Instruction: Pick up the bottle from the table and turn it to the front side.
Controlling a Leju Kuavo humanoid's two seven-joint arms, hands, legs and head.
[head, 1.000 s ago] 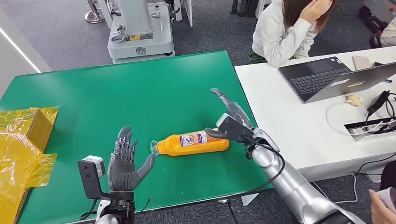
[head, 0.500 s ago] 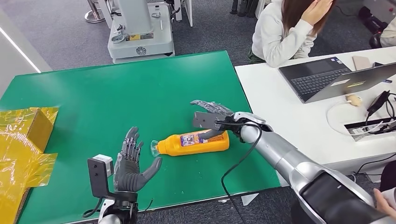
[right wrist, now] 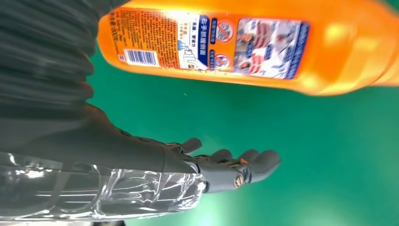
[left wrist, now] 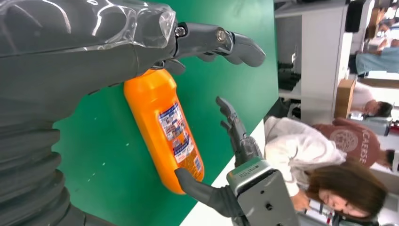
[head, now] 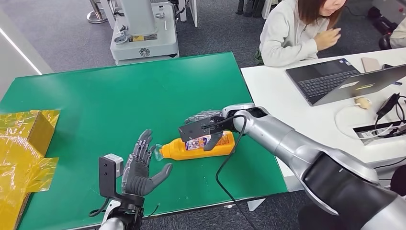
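Note:
An orange bottle (head: pixel 191 148) with a printed label lies on its side on the green table (head: pixel 119 105), its clear cap (head: pixel 156 152) pointing left. My right hand (head: pixel 205 128) straddles the bottle's thick end with its thumb (head: pixel 211 142) over the near side and its fingers (head: pixel 201 116) behind. In the right wrist view green table shows between the bottle (right wrist: pixel 244 47) and the fingers (right wrist: pixel 235 169). My left hand (head: pixel 142 165) stands open, palm facing right, just left of the cap. The left wrist view shows the bottle (left wrist: pixel 162 127) lying between my left fingers (left wrist: pixel 226 44) and the right hand (left wrist: pixel 221 188).
A yellow box (head: pixel 33 127) and crumpled yellow film (head: pixel 19 177) lie at the table's left edge. A white desk (head: pixel 297 129) with laptops (head: pixel 325 79) and cables adjoins on the right, where a person (head: pixel 292 33) sits. A grey machine base (head: pixel 143 45) stands beyond the table.
My right hand has swung left and down from the bottle's base end to straddle its body. The left hand has crept toward the cap. The seated person lowered an arm.

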